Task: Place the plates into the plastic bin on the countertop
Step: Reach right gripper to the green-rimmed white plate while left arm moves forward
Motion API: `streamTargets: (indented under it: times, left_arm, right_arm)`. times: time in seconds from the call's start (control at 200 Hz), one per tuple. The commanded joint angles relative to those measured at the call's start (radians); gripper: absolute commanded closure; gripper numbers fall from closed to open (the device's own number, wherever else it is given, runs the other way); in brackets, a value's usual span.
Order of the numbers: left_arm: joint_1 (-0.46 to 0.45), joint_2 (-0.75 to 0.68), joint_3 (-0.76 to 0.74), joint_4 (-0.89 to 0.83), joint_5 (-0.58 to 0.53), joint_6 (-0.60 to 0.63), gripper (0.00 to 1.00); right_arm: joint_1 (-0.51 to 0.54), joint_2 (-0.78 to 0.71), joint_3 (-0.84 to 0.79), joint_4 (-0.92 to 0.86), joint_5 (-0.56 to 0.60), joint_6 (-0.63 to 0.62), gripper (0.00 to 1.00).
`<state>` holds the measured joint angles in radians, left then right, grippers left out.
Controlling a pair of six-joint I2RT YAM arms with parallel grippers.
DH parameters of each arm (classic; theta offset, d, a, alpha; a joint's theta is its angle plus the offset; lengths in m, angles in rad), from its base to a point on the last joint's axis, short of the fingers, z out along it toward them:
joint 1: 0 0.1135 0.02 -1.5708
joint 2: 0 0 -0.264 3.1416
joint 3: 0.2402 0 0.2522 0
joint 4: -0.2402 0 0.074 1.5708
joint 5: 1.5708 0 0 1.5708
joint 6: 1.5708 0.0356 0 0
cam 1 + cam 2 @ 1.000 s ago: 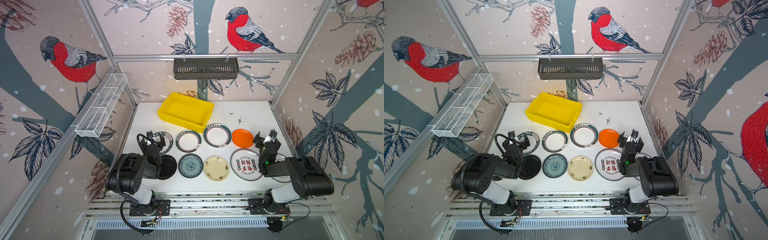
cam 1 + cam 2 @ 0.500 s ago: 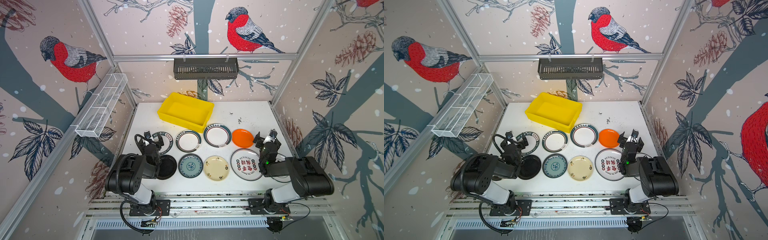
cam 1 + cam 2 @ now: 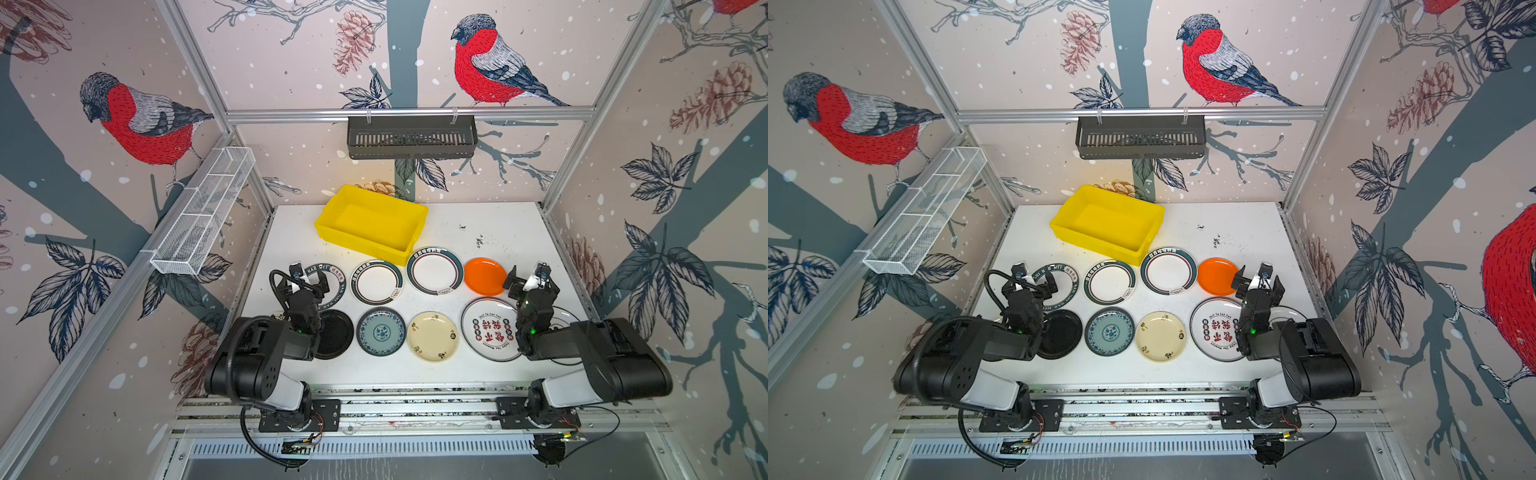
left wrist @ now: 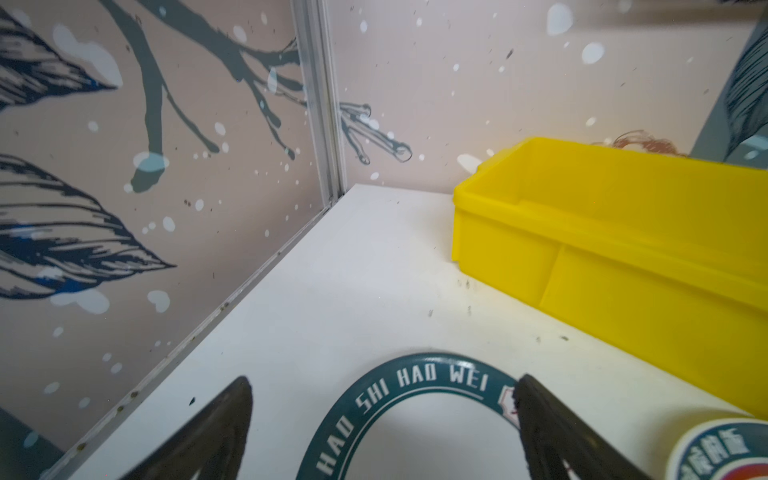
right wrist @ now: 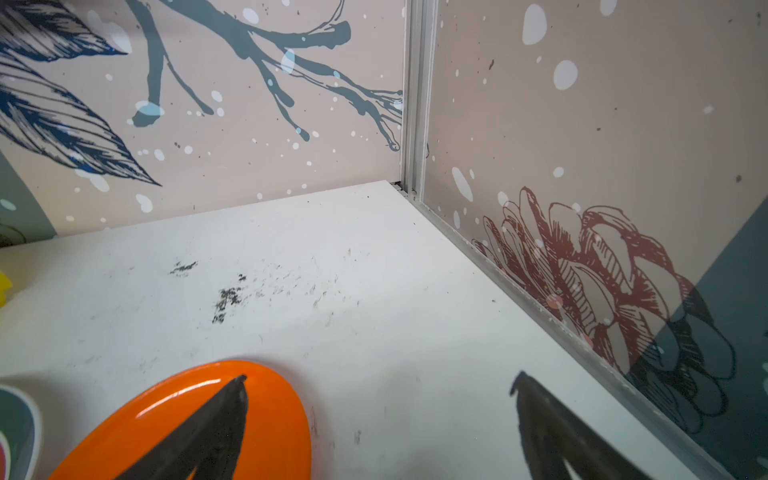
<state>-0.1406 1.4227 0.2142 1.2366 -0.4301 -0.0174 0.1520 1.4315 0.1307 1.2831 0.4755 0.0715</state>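
Note:
The yellow plastic bin (image 3: 371,222) (image 3: 1106,222) (image 4: 623,257) stands empty at the back of the white countertop (image 3: 507,224). Several plates lie in two rows before it, among them a teal lettered-rim plate (image 3: 332,286) (image 4: 415,374), an orange plate (image 3: 484,276) (image 5: 274,415), a black plate (image 3: 334,334) and a white plate with red characters (image 3: 490,328). My left gripper (image 3: 309,276) (image 4: 383,380) is open above the teal plate's rim. Open as well, my right gripper (image 3: 527,276) (image 5: 380,377) has one finger over the orange plate's edge. Neither holds anything.
A white wire mesh tray (image 3: 203,216) hangs on the left wall and a dark slotted basket (image 3: 411,137) on the back wall. Aluminium rails edge the countertop. Bare tabletop lies to the right of the bin (image 3: 490,232) and along the left wall (image 4: 332,291).
The left gripper has shifted slightly over the teal lettered plate. The right arm has also shifted slightly, and all plates are unmoved.

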Motion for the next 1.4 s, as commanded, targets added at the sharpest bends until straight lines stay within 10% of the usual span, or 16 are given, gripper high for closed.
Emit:
streamTargets:
  times: [0.0,0.085,0.37,0.7,1.396]
  left_arm:
    - [-0.019,-0.116,0.084,-0.286,-0.088,-0.043,0.03]
    - [-0.037,-0.189,0.138,-0.462,-0.092,-0.135,0.02]
    - [-0.221,-0.267,0.374,-0.978,-0.306,-0.274,0.02]
    - [-0.290,-0.237,0.467,-1.213,-0.037,-0.479,0.02]
    - [-0.309,-0.349,0.416,-1.144,0.040,-0.439,0.02]
  right_arm:
    - [0.092,-0.107,0.039,-0.025,0.072,-0.147,0.00]
    - [0.148,-0.234,0.186,-0.381,0.102,-0.031,0.00]
    - [0.107,-0.360,0.453,-1.026,-0.448,0.319,0.01]
    - [0.108,-0.210,0.465,-1.105,-0.913,0.522,0.02]
    - [0.256,-0.084,0.387,-0.997,-0.829,0.783,0.16]
